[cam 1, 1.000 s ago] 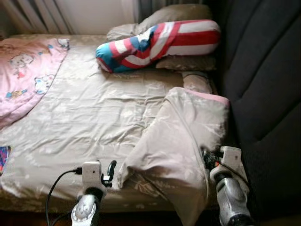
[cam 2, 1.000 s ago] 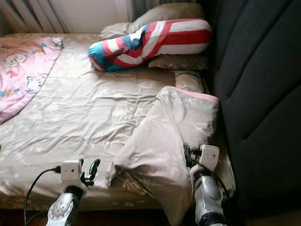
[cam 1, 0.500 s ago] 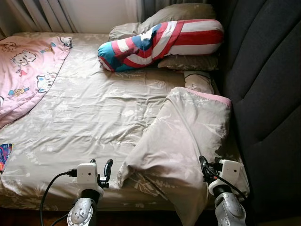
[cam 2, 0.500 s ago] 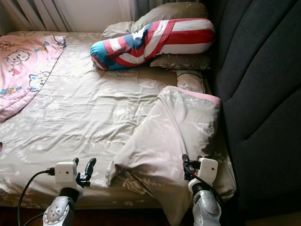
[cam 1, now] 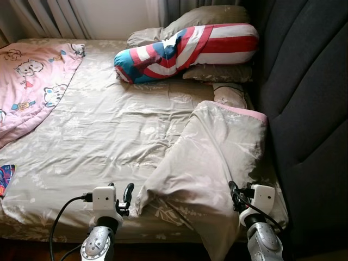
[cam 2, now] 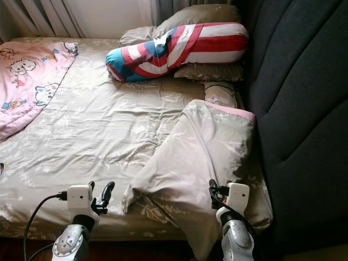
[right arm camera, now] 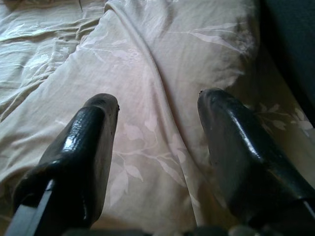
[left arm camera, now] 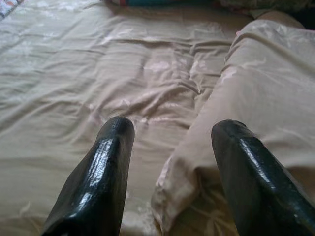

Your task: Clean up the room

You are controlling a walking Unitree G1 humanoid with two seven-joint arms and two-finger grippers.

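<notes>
A crumpled beige floral quilt (cam 1: 209, 157) lies folded back on the right side of the bed, its pink lining showing along the top edge. My left gripper (cam 1: 126, 193) hovers open at the bed's front edge, just left of the quilt's lower corner (left arm camera: 172, 189). My right gripper (cam 1: 234, 191) is open too, low over the quilt's right part, with the cloth under its fingers (right arm camera: 93, 123). Neither holds anything. A red, white and blue striped bolster (cam 1: 185, 51) rests on beige pillows (cam 1: 209, 16) at the far end.
A pink cartoon blanket (cam 1: 30, 81) covers the bed's far left. A small colourful item (cam 1: 4, 178) pokes in at the left edge. The dark padded headboard (cam 1: 304, 98) runs along the right. Curtains (cam 1: 43, 16) hang behind the bed. The beige sheet (cam 1: 103, 130) lies wrinkled.
The camera has shifted slightly and the picture has sharpened. Both grippers sit about where they were in the picture and stay open.
</notes>
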